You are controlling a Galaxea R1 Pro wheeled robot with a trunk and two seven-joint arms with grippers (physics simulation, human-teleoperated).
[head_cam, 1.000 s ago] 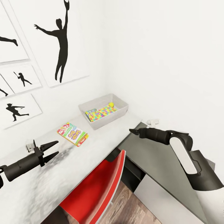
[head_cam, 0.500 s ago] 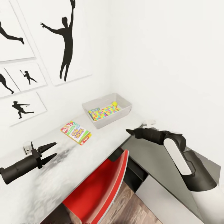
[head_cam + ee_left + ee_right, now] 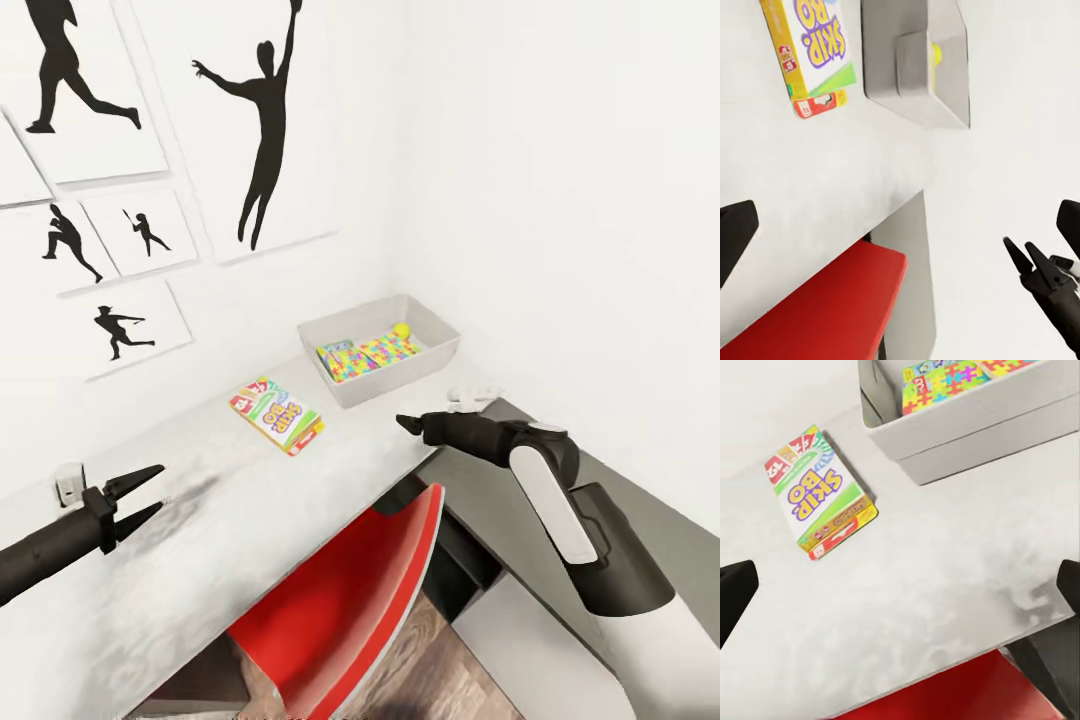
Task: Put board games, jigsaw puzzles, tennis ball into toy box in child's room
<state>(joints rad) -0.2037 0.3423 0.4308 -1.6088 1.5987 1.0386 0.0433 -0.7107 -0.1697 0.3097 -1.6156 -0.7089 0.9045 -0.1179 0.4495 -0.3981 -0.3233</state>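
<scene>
The light-grey toy box (image 3: 352, 390) stands at the far end of the table (image 3: 220, 520), against the wall. Two jigsaw puzzles (image 3: 366, 354) lie inside it, with the tennis ball (image 3: 401, 330) in its back corner. A SKIP BO board game (image 3: 278, 415) lies flat on the table just in front of the box. My left gripper (image 3: 138, 495) hovers open over the near tabletop, well short of the game. At the table's front edge my right gripper (image 3: 408, 425) is open and points toward the game. The right wrist view has the game (image 3: 817, 495) and toy box (image 3: 975, 427) ahead.
A red chair (image 3: 350, 600) is pushed under the table between my arms. A lower dark grey corner section (image 3: 500, 490) lies under my right arm. A small white part (image 3: 470, 396) sits on my right gripper. Silhouette pictures (image 3: 265, 130) hang on the wall.
The whole head view has shifted to the right, so the camera has moved. Game and toy box stay put on the table. Both grippers remain open, in much the same pose.
</scene>
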